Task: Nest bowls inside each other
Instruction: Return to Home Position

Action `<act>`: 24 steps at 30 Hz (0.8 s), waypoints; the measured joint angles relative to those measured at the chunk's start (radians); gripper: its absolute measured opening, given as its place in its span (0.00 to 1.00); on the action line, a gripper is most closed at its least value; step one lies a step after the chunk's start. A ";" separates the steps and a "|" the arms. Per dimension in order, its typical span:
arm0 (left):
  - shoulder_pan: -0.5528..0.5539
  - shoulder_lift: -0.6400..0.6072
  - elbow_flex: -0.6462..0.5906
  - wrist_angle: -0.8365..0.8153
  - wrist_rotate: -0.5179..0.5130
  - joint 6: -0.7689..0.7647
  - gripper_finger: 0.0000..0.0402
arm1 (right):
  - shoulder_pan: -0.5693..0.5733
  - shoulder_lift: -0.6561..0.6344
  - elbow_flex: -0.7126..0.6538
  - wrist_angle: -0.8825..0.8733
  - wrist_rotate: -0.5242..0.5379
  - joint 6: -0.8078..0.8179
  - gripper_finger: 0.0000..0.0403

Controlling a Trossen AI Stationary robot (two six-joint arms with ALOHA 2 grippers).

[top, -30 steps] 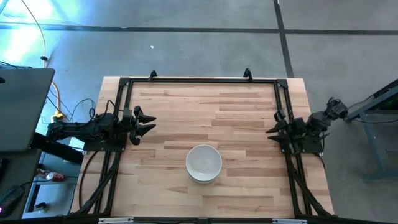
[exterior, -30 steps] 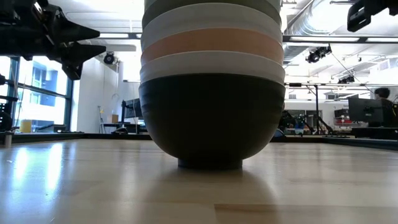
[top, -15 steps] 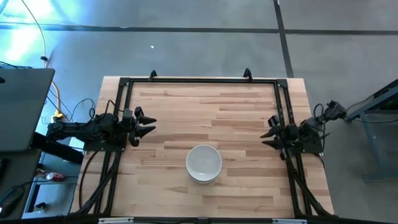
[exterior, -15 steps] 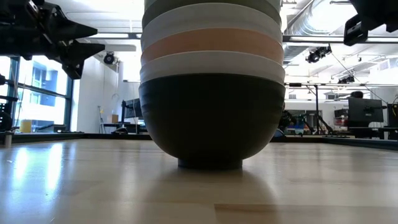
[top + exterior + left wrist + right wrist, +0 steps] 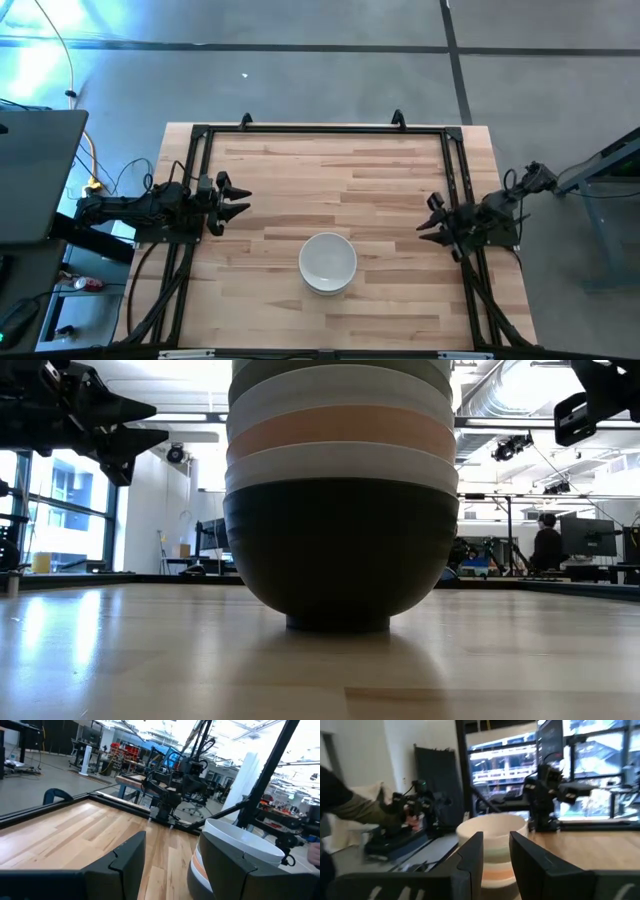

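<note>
The bowls stand nested in one stack [image 5: 328, 263] at the table's middle, toward the near edge. The black bowl [image 5: 340, 560] is lowest and rests on its foot on the wood. Above it I see white, peach-orange [image 5: 340, 430], white and olive grey-green bands, and the top bowl is white [image 5: 242, 840]. My left gripper [image 5: 245, 198] hovers open at the table's left side, pointing toward the right. My right gripper [image 5: 426, 216] hovers mostly shut at the right side, facing the stack [image 5: 492, 842]. Both are well clear of the bowls.
A black frame rail [image 5: 320, 129] runs around the far, left and right sides of the wooden table. A laptop [image 5: 35, 170] and cables sit off the left edge. People show in the room beyond [image 5: 547, 545], and a sleeve shows in the right wrist view [image 5: 350, 812].
My right gripper has moved a little toward the table's near edge and inward toward the stack, staying mostly shut. The left gripper and the bowls have kept still.
</note>
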 joint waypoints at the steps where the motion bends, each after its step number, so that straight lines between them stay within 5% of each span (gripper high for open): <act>1: 0.000 0.000 0.000 0.000 0.000 0.000 0.44 | 0.000 0.000 0.000 -0.010 -0.009 0.004 0.21; 16: 0.000 0.000 0.000 -0.004 0.000 0.000 0.44 | 0.000 0.009 -0.059 -0.065 -0.073 0.074 0.21; 24: 0.000 0.000 0.000 -0.010 -0.001 -0.001 0.44 | 0.000 0.019 -0.059 -0.013 0.104 0.041 0.21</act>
